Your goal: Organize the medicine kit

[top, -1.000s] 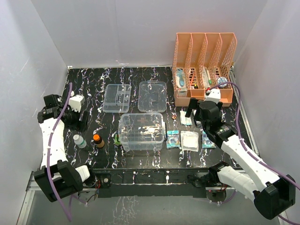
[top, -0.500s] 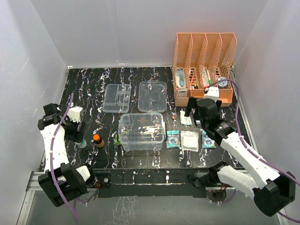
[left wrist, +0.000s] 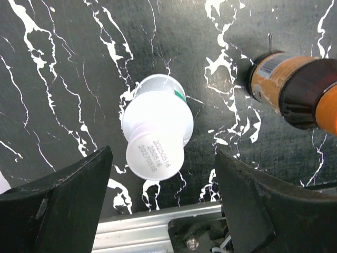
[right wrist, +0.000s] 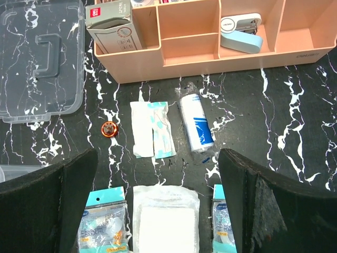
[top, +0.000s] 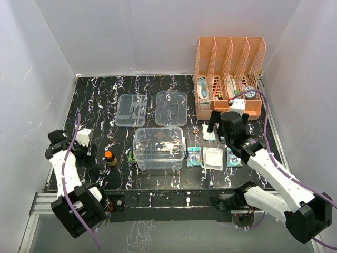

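Both hands apart: right hand (right wrist: 158,154) hovers over packets (right wrist: 152,129); left hand (left wrist: 163,154) has dropped astride the white bottle (left wrist: 156,134), so pickup for the clear box (top: 138,153) looks next.

The left arm (top: 62,168) rises from its base at the near left, leans out toward the left side and folds at the elbow, so that the wrist turns back inward and points downward. The left gripper (left wrist: 163,153) faces mostly down, with its two dark fingers (left wrist: 63,205) spread wide. The right arm (top: 274,171) reaches from its base at the near right diagonally forward and inward; its long links are white and its wrist is black. The right gripper (right wrist: 158,153) also looks down, tilted steeply toward the far side, and its fingers (right wrist: 47,211) are held wide apart.
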